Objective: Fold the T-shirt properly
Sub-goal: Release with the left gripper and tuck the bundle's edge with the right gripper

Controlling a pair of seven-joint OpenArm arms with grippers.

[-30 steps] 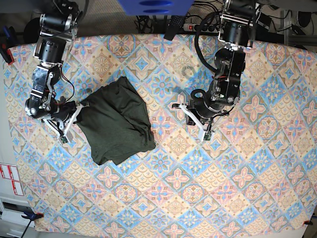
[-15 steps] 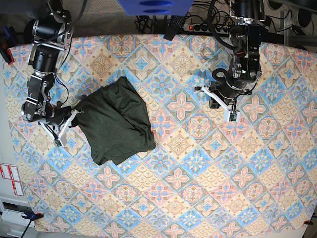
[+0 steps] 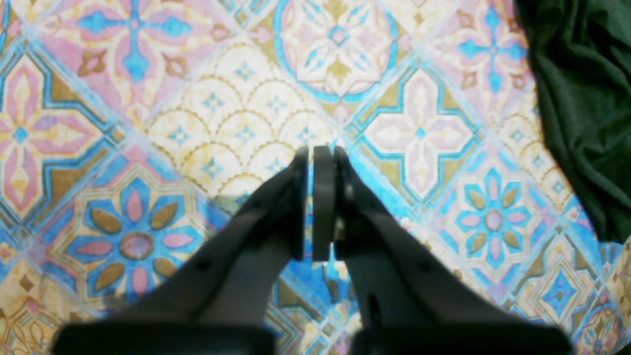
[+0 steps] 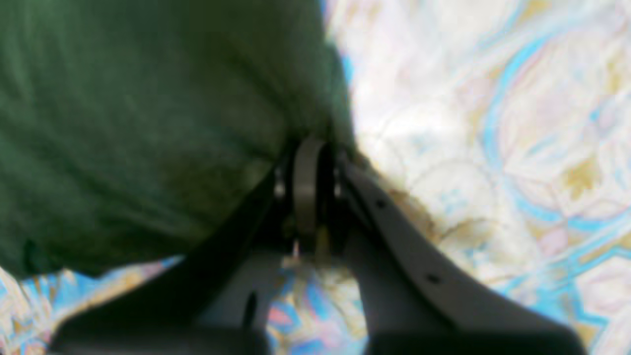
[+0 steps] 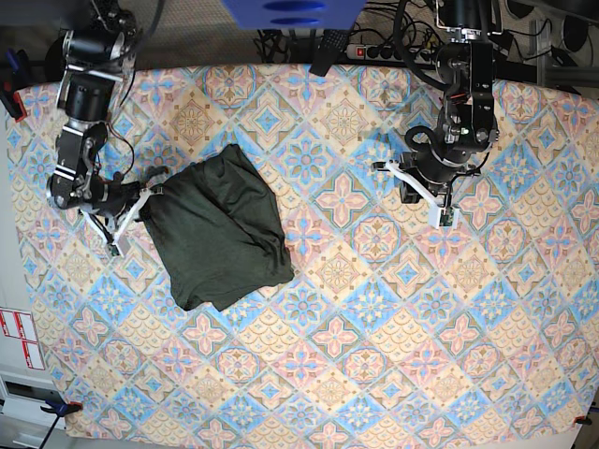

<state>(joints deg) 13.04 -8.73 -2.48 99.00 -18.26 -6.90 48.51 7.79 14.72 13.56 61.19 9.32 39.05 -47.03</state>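
A: What are the grippers doing?

B: The right gripper (image 4: 308, 148) is clamped on the edge of the T-shirt (image 5: 217, 232), its jaws pinching a fold of cloth. The left gripper (image 3: 315, 155) has its jaws pressed together on nothing, over bare cloth well apart from the garment.

A: And the shirt?

B: Dark olive-green, heathered, plain. It lies folded into a rumpled, roughly four-sided bundle, creased along its lower side. The long axis runs diagonally, from the far left toward the near middle of the tabletop (image 5: 374, 355). It sits in the left half, nearer the far edge.

A: The surface?

B: A patterned cover of blue, pink and cream tiles. Beyond the near left corner are cables and a power strip (image 5: 365, 51).
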